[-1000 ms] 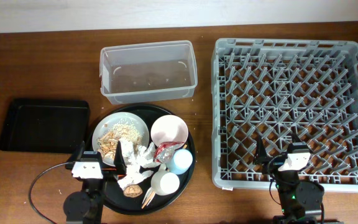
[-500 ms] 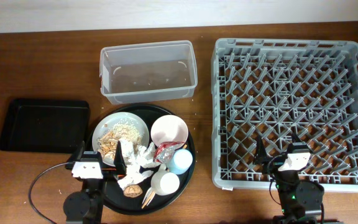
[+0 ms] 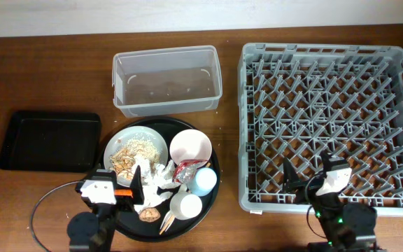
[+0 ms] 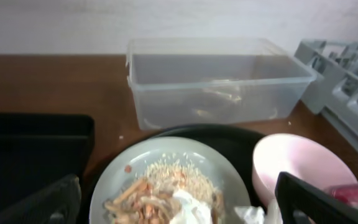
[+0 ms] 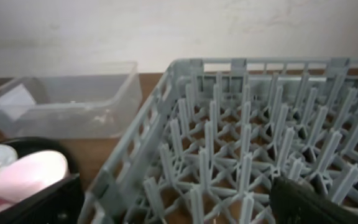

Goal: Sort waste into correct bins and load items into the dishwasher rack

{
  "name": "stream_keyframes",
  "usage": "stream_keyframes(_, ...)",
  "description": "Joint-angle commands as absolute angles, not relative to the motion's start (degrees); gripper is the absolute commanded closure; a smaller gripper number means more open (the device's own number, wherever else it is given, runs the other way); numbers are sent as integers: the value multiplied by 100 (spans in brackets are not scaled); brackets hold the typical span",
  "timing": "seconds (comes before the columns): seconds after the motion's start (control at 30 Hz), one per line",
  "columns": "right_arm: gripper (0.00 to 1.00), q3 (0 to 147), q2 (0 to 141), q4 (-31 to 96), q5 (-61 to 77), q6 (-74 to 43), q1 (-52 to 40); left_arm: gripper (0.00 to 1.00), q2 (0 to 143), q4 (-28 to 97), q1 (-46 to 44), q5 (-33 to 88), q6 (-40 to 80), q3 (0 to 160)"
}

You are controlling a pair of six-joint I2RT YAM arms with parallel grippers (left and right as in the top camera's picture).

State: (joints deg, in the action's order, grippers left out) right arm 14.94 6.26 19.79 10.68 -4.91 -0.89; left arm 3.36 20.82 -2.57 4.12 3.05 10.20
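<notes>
A white plate (image 3: 140,145) with beige scraps, a pink bowl (image 3: 190,147), a light blue cup (image 3: 203,181), a white cup (image 3: 185,206), crumpled napkins (image 3: 161,175), a red-and-silver wrapper (image 3: 189,169) and a brown lump (image 3: 147,214) sit together on the round black tray. My left gripper (image 3: 117,180) is open and empty over the plate's near edge (image 4: 176,208). My right gripper (image 3: 310,171) is open and empty over the grey rack's (image 3: 331,119) near left corner (image 5: 176,205). The clear tub (image 3: 166,80) and the black rectangular tray (image 3: 47,140) hold nothing.
The round black tray (image 3: 214,162) lies between the rectangular tray and the rack. The tub stands behind it, near the back wall. Thin chopsticks (image 3: 166,221) poke out at the tray's front edge. A black cable (image 3: 44,203) loops at the front left.
My left gripper has shifted slightly right over the tray. My right gripper has shifted slightly left over the rack. No object has moved.
</notes>
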Motion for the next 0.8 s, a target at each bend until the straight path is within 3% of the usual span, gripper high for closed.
stream_keyframes(0.0,2,2390,1374,2541,1273,-543,-69,1,989,2515,-279,519,386,1918)
stream_keyframes(0.27,2,4807,3697,5052,1264,-475,-67,1,3601,3861,-285,1079,381,4257)
stream_keyframes(0.43,2,5207,4685,5645,1457,-495,-67,1,5225,5376,-283,1238,379,5586)
stream_keyframes(0.57,2,5207,5092,5878,1288,-502,-67,1,5983,5295,-285,1380,381,5588)
stream_keyframes(0.63,2,5207,5216,5944,1288,-502,-67,1,6329,4945,-307,2038,379,5588)
stream_keyframes(0.77,2,5207,5380,5951,1288,-502,-67,1,7113,4694,-858,2180,198,5588)
